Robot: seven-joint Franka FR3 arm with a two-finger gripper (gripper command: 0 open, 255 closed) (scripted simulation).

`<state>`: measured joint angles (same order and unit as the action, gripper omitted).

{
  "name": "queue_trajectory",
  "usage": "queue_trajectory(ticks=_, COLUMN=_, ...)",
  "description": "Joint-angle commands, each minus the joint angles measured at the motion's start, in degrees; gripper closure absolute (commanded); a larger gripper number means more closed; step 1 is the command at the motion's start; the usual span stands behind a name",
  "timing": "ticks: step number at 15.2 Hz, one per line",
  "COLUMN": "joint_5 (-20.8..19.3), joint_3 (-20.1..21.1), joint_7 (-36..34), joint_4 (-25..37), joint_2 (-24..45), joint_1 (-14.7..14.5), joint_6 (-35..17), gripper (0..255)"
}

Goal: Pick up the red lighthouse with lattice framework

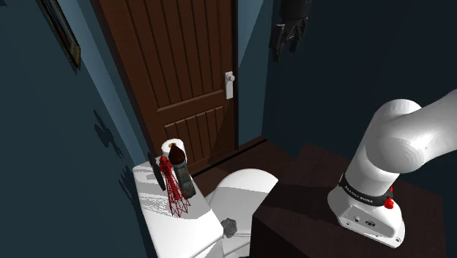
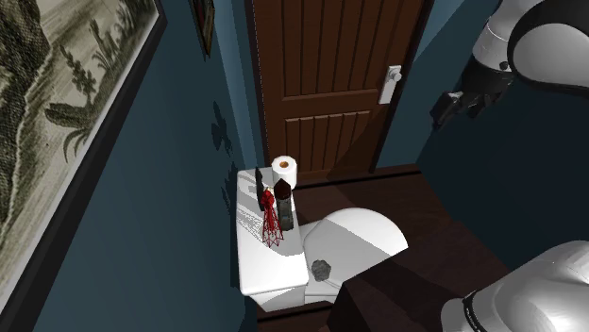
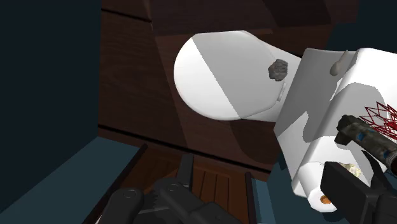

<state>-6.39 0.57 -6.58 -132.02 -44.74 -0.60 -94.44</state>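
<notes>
The red lighthouse stands on its wide base on the flat white lid of a toilet tank; its body is an open lattice of thin red struts that flares towards the foot and narrows to a bright red top; just beside it, on the side nearer the bowl, stands a tall dark bottle, and whether the two touch cannot be made out; past them, towards the door, a white roll of toilet paper stands on end with its brown tube core showing; the smooth white oval toilet lid is shut, and a small rough grey lump rests where it meets the tank; behind is a dark brown door of vertical planks with a white handle, set in deep blue walls; a framed landscape picture hangs on the wall beside the toilet; the all-black gripper hangs high in the air, well apart from the lighthouse, its fingers spread and holding nothing.
</notes>
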Motion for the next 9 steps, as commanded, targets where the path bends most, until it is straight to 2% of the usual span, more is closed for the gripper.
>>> queue_trajectory(ticks=1, joint_5=0.0, joint_3=0.0, joint_7=0.0, joint_4=0.0, joint_2=0.0, joint_1=0.0, joint_6=0.0, gripper=0)
queue_trajectory(ticks=9, joint_5=5.21, joint_3=6.0, joint_7=-7.6, joint_4=-5.04, joint_2=5.25, joint_1=-3.12, joint_6=-11.54, gripper=0)
